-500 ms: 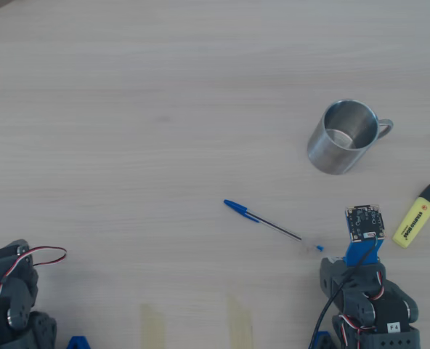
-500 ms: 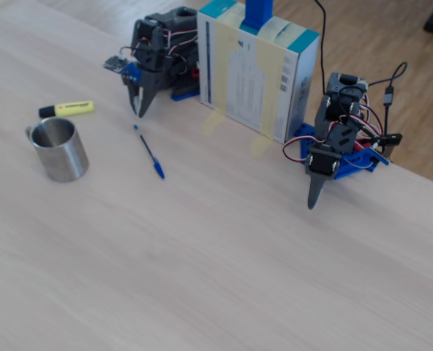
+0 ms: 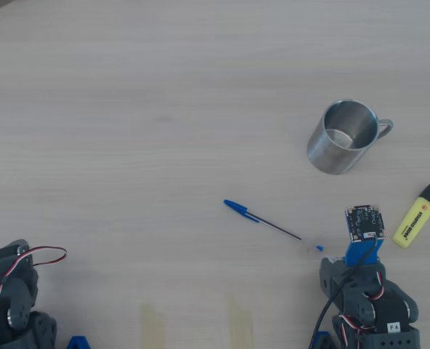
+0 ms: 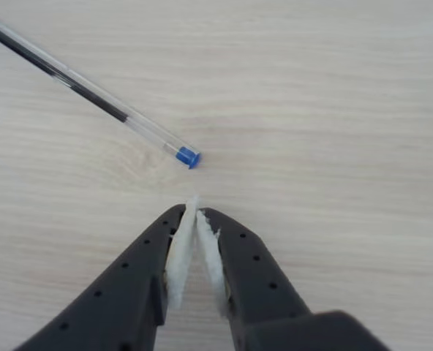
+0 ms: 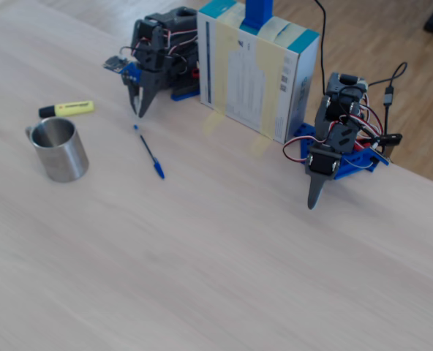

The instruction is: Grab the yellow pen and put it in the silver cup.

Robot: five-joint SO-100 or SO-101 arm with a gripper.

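The yellow pen (image 3: 418, 215), a short highlighter with a black cap, lies on the table right of my arm in the overhead view. In the fixed view the yellow pen (image 5: 69, 109) lies just behind the silver cup (image 5: 59, 153). The silver cup (image 3: 324, 151) stands upright and empty, handle to the right, farther out on the table. My gripper (image 4: 196, 208) points down at the bare wood, shut with nothing between its white-padded fingers. In the fixed view my gripper (image 5: 138, 111) hangs to the right of the highlighter. The wrist view shows neither highlighter nor cup.
A thin clear ballpoint with a blue cap (image 3: 269, 225) lies just ahead of my fingertips (image 4: 92, 95). A second arm (image 5: 333, 146) stands folded at the right of a white and teal box (image 5: 257, 69). Pale wooden table (image 3: 164, 109) all round.
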